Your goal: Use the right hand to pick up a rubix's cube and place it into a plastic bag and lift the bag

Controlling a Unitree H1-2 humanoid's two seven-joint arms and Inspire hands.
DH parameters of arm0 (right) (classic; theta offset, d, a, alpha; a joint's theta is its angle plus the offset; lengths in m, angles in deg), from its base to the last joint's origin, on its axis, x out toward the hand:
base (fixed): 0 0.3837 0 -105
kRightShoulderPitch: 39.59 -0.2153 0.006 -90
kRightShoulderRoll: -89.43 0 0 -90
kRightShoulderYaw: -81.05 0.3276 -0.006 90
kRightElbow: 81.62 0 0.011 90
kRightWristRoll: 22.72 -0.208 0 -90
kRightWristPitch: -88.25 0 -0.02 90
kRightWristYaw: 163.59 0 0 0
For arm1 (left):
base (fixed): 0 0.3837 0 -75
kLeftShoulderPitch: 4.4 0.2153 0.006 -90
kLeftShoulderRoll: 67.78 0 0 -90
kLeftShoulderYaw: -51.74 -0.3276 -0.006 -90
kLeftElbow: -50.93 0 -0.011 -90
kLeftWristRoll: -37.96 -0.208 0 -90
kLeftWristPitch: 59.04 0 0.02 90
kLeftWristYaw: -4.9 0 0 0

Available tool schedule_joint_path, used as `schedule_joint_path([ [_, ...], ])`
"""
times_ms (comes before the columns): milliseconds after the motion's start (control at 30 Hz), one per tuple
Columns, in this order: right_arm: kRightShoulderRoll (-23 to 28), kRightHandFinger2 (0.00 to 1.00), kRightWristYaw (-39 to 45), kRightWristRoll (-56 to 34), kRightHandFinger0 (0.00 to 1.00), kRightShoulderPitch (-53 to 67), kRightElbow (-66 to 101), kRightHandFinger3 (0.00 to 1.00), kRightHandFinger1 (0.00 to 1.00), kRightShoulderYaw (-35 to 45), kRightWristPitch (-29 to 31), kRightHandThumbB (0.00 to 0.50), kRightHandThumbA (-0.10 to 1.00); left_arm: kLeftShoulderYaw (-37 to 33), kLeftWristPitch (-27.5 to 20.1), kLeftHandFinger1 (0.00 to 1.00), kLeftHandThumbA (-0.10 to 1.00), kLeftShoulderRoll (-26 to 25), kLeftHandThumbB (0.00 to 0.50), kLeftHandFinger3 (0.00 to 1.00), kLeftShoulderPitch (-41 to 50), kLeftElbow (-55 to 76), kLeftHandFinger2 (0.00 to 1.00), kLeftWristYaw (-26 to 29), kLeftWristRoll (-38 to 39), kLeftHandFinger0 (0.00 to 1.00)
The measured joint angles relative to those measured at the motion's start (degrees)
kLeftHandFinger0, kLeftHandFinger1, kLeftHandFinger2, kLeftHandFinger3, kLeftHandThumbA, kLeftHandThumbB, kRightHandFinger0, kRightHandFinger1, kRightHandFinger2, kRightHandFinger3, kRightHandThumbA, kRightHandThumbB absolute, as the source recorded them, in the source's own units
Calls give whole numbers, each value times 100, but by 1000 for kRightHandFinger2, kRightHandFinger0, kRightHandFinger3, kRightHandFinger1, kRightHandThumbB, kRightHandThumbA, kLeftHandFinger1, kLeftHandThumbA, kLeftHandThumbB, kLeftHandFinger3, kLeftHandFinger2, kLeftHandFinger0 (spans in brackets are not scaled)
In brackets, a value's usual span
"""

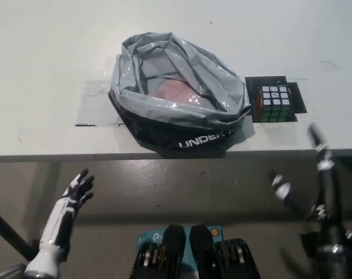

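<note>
Two risks as your right hand (306,174), fingers spread and empty, reaches: nudging the rubix's cube (273,102) away, or snagging the plastic bag (178,93) beside it.

- A white table (59,58) filled the upper half of the head view, its surface marked by a few small dark specks and scuffs.
- Its front edge (77,156) ran straight across the middle of the picture, slightly darker than the top.
- A patch of clear tape (97,104) lay on the tabletop, with a black square mat (298,96) further right near the edge.
- Below the edge lay a grey, glossy floor (181,186), catching soft pale reflections of light.
- A dark slanting bar (7,232) crossed the lower left corner.
</note>
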Motion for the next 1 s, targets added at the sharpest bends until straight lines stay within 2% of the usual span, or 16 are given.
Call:
schedule_joint_path([
  [100, 19, 1000, -158, 193, 1000, -470, 144, 1000, 1000, 185, -99, 227, 740, -73, -11, 1000, 1000, 64, 203, 1000, -145, -5, 1000, -35, -3, 1000],
  [167, 44, 1000, -208, 257, 1000, -749, 135, 1000, 1000, 257, -194, 193, 722, -111, -14, 1000, 996, 86, 209, 1000, -197, -7, 1000, -42, -16, 1000],
  [200, 48, 1000, -218, 278, 1000, -833, 106, 1000, 1000, 273, -237, 201, 744, -121, -14, 1000, 991, 90, 212, 1000, -208, -7, 1000, -43, -23, 1000],
  [333, 86, 1000, -259, 349, 1000, -1289, -305, 1000, 1000, 334, -412, 251, 852, -152, -14, 1000, 992, 91, 217, 1000, -232, -8, 1000, -44, -55, 1000],
  [400, 106, 1000, -279, 351, 1000, -1609, -680, 1000, 1000, 379, -574, 307, 901, -165, -14, 1000, 994, 88, 225, 1000, -235, -10, 1000, -45, -80, 1000],
  [500, 120, 1000, -280, 318, 1000, -2000, -1110, 1000, 1000, 457, -841, 379, 899, -185, -14, 1000, 990, 88, 199, 1000, -234, -10, 1000, -45, -103, 1000],
  [667, 122, 1000, -268, 174, 1000, -2588, -1745, 1000, 1000, 517, -1173, 470, 892, -222, -37, 1000, 987, 87, 198, 1000, -232, -20, 1000, -52, -111, 1000],
  [767, 113, 1000, -267, 101, 1000, -2859, -2117, 1000, 1000, 512, -1361, 500, 930, -236, -55, 1000, 986, 86, 203, 1000, -232, -19, 1000, -52, -123, 1000],
  [1000, 88, 1000, -310, 99, 1000, -3159, -2882, 1000, 1000, 441, -1785, 500, 938, -245, -78, 1000, 1000, 81, 202, 1000, -227, -16, 1000, -53, -131, 1000],
])
